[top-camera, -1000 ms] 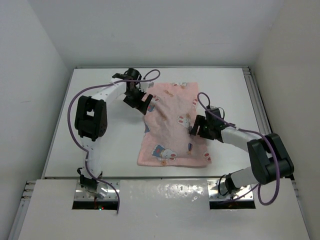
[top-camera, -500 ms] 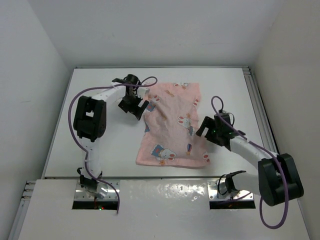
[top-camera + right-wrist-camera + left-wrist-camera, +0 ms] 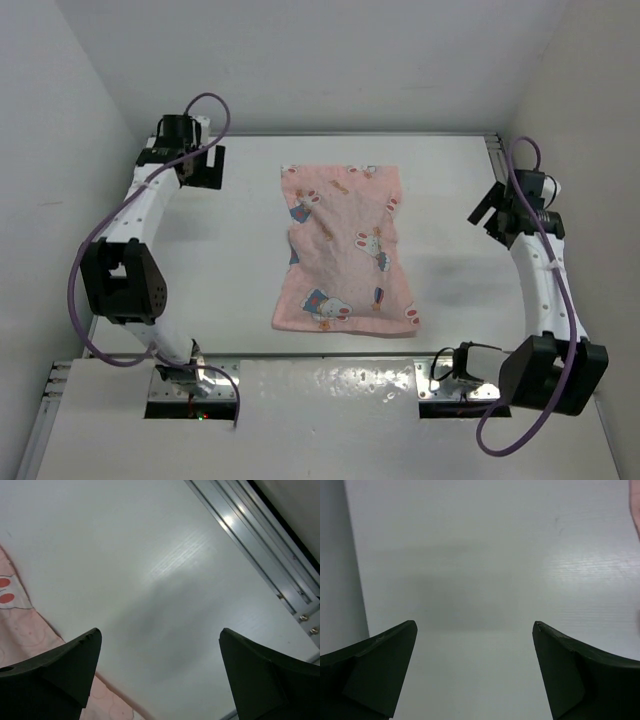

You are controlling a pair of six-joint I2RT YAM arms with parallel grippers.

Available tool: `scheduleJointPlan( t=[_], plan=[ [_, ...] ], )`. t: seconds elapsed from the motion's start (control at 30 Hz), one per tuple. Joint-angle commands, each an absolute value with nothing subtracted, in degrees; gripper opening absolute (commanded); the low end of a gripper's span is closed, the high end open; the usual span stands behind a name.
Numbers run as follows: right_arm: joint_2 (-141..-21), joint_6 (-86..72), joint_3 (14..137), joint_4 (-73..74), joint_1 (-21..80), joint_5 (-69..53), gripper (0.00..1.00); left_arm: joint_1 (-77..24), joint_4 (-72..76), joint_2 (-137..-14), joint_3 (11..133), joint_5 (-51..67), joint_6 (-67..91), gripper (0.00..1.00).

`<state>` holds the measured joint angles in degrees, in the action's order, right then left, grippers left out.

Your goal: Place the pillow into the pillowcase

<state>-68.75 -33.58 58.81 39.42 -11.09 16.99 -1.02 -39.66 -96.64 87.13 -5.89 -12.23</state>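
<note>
The pink pillowcase with white rabbits and blue patches lies flat in the middle of the white table, somewhat bulged and wrinkled. The olive-brown pillow is not visible anywhere. My left gripper is open and empty at the far left of the table, well away from the cloth. My right gripper is open and empty near the right edge. In the left wrist view the open gripper faces bare table. In the right wrist view the open gripper is over bare table, with a strip of the pillowcase at lower left.
The white table is enclosed by white walls on three sides. A metal rail runs along the right table edge, also seen from above. The arm bases sit at the near edge.
Both grippers have pulled away from the pillowcase: the left up and out to the far-left corner, the right out to the right edge. The cloth's upper left corner now lies spread flat.
</note>
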Motion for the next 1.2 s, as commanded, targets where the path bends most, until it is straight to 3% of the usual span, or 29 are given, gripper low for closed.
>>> scheduleJointPlan(
  t=[0.0,0.3,1.17],
  plan=[
    [-66.6,-32.1,60.4,48.3,-11.3,21.7,0.99,-0.2,-35.1,-93.3,84.6,-10.8,-8.2,1.00],
    [-56.3,-32.1,52.2,45.5,-12.1,21.4,0.99,1.8,-34.0,-90.9,82.3,-8.6,-6.0,1.00],
    [-52.5,-28.9,49.0,44.9,-12.3,14.9,0.99,1.8,-33.4,-90.9,81.3,-7.8,-5.4,1.00]
  ],
)
